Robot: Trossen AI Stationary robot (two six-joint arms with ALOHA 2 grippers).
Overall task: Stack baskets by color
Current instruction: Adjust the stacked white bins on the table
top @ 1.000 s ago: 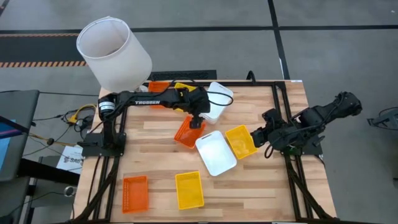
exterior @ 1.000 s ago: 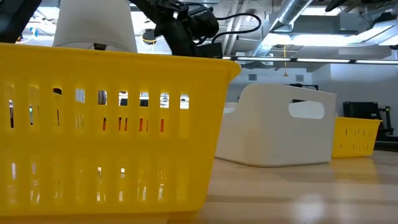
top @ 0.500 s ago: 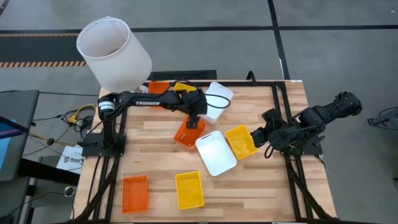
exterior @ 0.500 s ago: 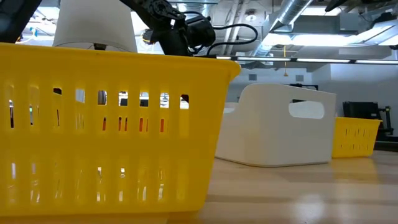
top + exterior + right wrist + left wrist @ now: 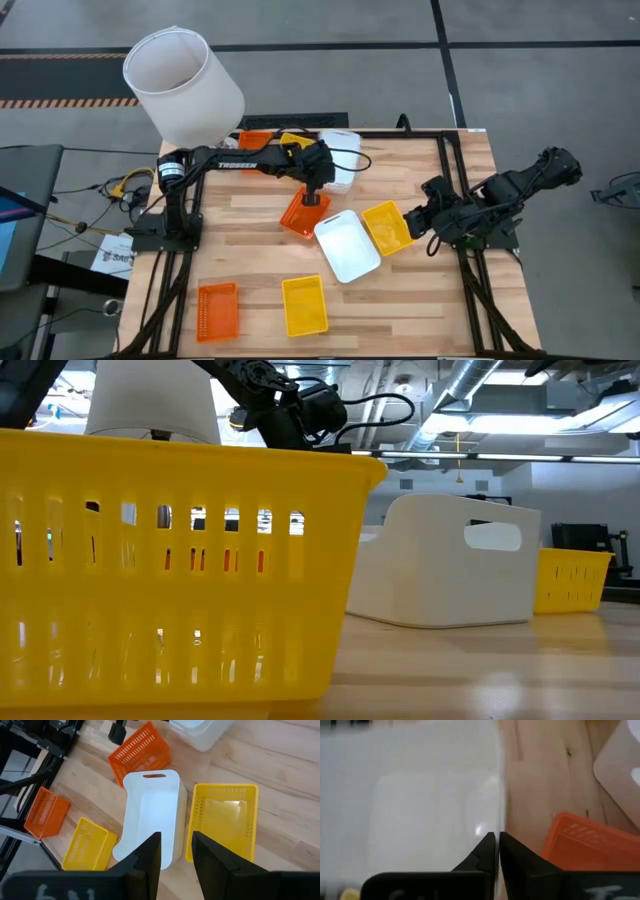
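Note:
My left gripper (image 5: 318, 192) (image 5: 497, 842) is shut at the near rim of a white basket (image 5: 343, 165) (image 5: 420, 810) by the table's far edge. A tilted orange basket (image 5: 302, 213) (image 5: 585, 840) lies just near of it. Another white basket (image 5: 347, 246) (image 5: 150, 815) and a yellow one (image 5: 387, 227) (image 5: 222, 820) sit mid-table. A second yellow basket (image 5: 304, 305) and an orange one (image 5: 218, 310) sit near the front. Under the left arm are one more orange basket (image 5: 254, 139) and a yellow one (image 5: 293, 139). My right gripper (image 5: 430, 225) (image 5: 176, 852) hovers slightly open at the right. My left gripper pinches the white basket's near side wall at its rim (image 5: 499, 822) between its two fingers. The rim runs straight into the gap between the fingertips. The fingers slant down from the table's left. The fingers hide whether the basket's bottom is on the table.
A big white lampshade (image 5: 183, 85) stands off the table's far left corner. In the low view a yellow basket (image 5: 180, 570) fills the foreground, with a white basket (image 5: 445, 565) and a yellow one (image 5: 572, 580) behind it. Bare wood lies at the near right.
The far white basket has turned about: it lay skewed, with a corner pointing to the far right, and now stands square with the table's far edge. My left arm has dipped a little over it. My right arm has kept still.

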